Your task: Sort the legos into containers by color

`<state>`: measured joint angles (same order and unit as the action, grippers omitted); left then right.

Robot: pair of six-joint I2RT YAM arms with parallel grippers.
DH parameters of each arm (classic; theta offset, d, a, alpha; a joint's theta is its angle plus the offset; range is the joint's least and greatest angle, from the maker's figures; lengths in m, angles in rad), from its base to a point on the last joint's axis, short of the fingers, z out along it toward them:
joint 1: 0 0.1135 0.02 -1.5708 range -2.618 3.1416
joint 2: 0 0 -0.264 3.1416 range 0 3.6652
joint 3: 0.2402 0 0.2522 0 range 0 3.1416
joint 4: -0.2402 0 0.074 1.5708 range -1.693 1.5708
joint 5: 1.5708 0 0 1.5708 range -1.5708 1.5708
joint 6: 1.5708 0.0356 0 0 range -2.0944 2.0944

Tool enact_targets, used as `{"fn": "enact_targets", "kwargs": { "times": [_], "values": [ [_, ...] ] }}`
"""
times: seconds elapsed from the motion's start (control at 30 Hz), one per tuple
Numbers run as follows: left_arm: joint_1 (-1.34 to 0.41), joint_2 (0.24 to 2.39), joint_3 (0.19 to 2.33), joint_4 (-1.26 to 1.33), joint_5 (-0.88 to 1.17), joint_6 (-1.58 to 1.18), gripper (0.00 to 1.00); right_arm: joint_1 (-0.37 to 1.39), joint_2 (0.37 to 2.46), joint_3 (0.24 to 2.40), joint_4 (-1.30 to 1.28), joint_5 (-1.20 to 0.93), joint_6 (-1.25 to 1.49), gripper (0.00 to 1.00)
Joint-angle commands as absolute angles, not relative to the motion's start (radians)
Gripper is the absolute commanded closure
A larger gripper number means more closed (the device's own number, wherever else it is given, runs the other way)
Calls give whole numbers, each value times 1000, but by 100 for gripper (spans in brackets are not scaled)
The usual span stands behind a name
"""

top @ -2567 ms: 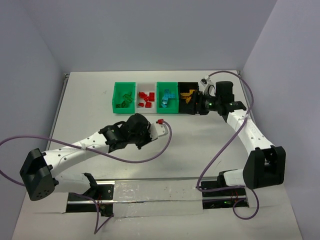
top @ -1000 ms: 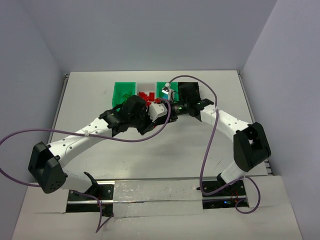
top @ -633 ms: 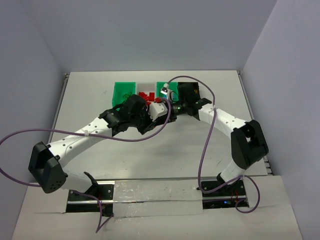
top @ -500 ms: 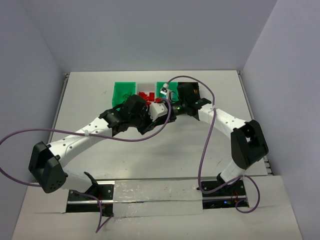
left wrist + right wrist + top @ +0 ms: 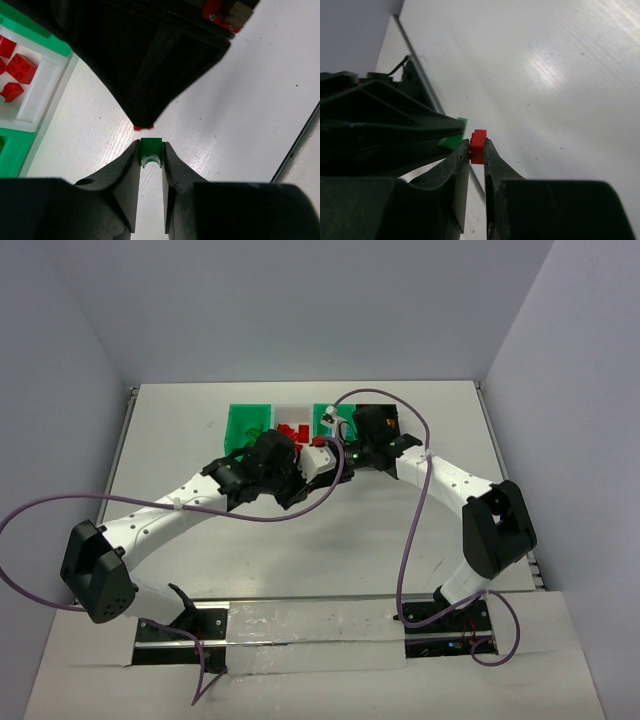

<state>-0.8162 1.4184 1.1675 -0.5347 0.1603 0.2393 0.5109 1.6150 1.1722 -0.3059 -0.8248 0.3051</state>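
Observation:
My left gripper [image 5: 150,144] is shut on a small green lego [image 5: 150,148], held above the white table. My right gripper [image 5: 477,142] is shut on a small red lego [image 5: 478,137]. The two grippers meet tip to tip, left [image 5: 332,456] and right [image 5: 344,453], just in front of the containers. In the right wrist view the green lego [image 5: 454,139] sits right beside the red one. Whether the two legos touch I cannot tell. The containers stand in a row: a green bin [image 5: 240,420], a white bin [image 5: 290,410] with red legos [image 5: 20,67], and a second green bin [image 5: 324,412]. The black bin [image 5: 368,407] is mostly hidden by my right arm.
Purple cables loop from both arms over the table, the right one [image 5: 412,530] and the left one [image 5: 40,510]. The white bin's rim [image 5: 45,85] lies at the left of the left wrist view. The table's dark edge [image 5: 300,135] runs at its right.
My right arm has swung from the black bin over to my left gripper, which has moved up towards the bins. The right jaws have shut on the red lego.

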Motion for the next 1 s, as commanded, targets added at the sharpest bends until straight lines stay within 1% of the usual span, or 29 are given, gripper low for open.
{"fn": "enact_targets", "kwargs": {
  "times": [0.0,0.17,0.33,0.5,0.57,0.7,0.83,0.97],
  "values": [
    [-815,1364,1185,-544,150,217,100,501,1603,1223,-339,-675,284,100],
    [-787,1282,1119,-543,153,189,100,463,1593,1221,-342,-627,296,100],
    [-632,1288,1114,-506,175,170,100,424,1564,1229,-351,-577,275,100],
    [-414,1431,1223,-468,213,153,100,389,1536,1239,-341,-556,272,100],
    [-337,1530,1311,-457,215,138,100,384,1525,1245,-336,-550,262,100],
    [-264,1662,1421,-420,197,125,100,383,1516,1266,-339,-551,241,100],
    [-234,1759,1491,-359,192,111,93,385,1517,1297,-349,-531,220,100],
    [-229,1851,1541,-309,173,100,76,385,1533,1331,-342,-514,212,100]
  ]
}}
